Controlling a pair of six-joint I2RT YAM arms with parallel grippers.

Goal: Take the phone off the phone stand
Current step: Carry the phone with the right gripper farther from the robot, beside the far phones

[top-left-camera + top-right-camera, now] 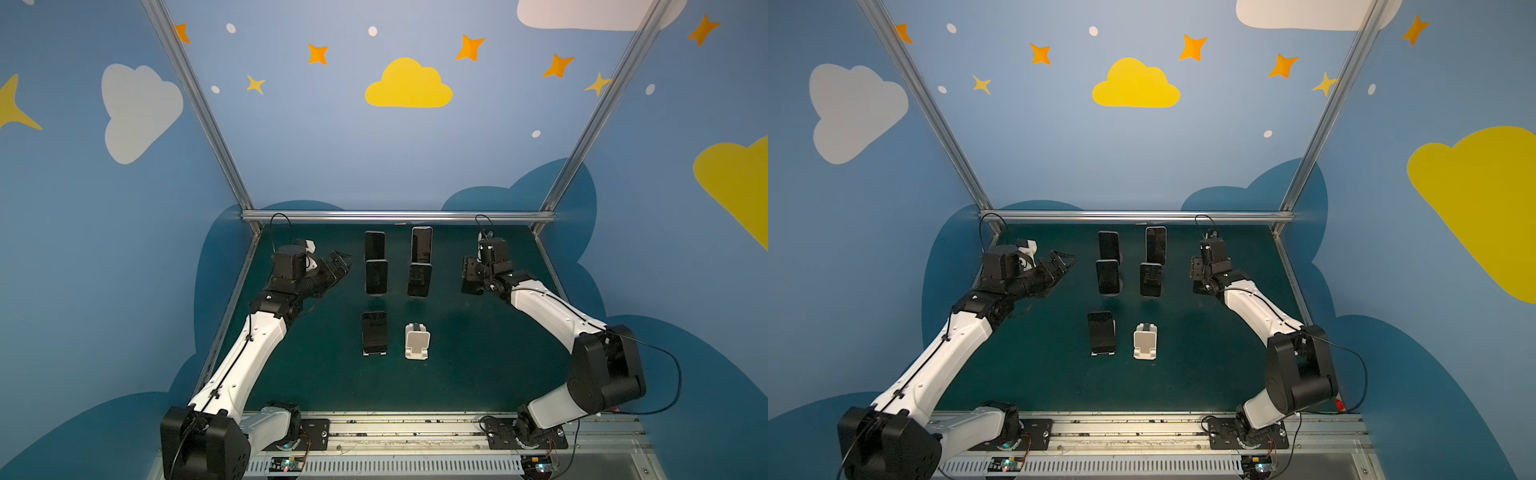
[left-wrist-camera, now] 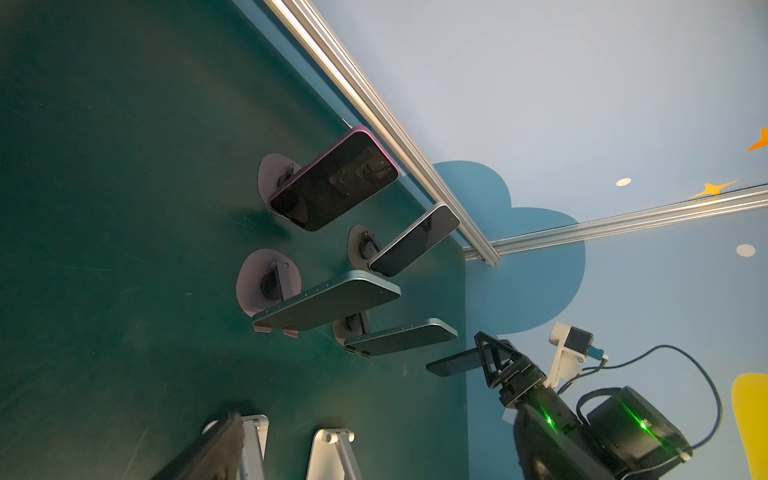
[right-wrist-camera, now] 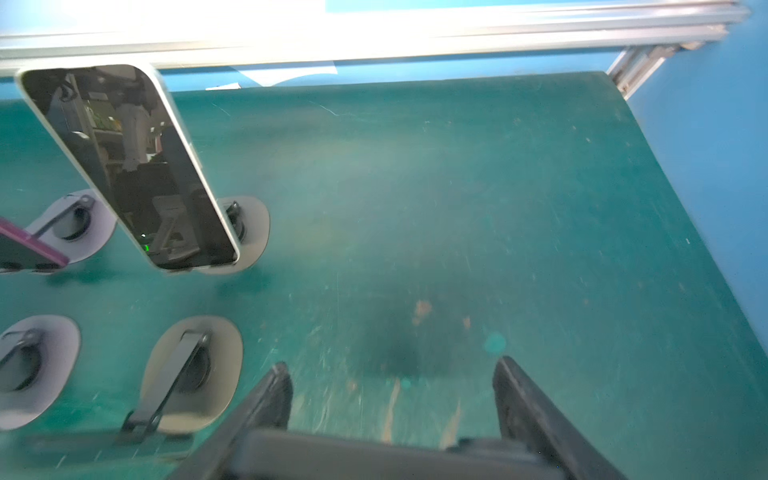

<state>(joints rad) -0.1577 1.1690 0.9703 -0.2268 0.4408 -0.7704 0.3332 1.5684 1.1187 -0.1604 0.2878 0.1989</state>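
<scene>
1. Right pincer (image 3: 392, 368) — clamped across a dark phone (image 2: 451, 366). Its two fingers (image 3: 521, 399) stand fairly wide apart, with the phone's body spanning the gap between them as a dark bar in the right wrist view.
2. That phone rests on no stand. It is held in the air to the right of the rows of phones, near the middle-right phone (image 1: 419, 280) but not touching it.
3. The white phone stand (image 1: 417, 341) at the front right of the tabletop (image 1: 478, 365) is bare and well apart from the held phone.
4. Just beside the bare stand, the front-left phone (image 1: 374, 332) leans on a stand of its own, and the two rows behind carry phones on stands as well.
5. Left pincer (image 1: 340, 264) — jaws spread wide, gripping nothing and touching nothing. It hovers just left of the middle-left phone (image 1: 376, 277), with a clear gap between them.
</scene>
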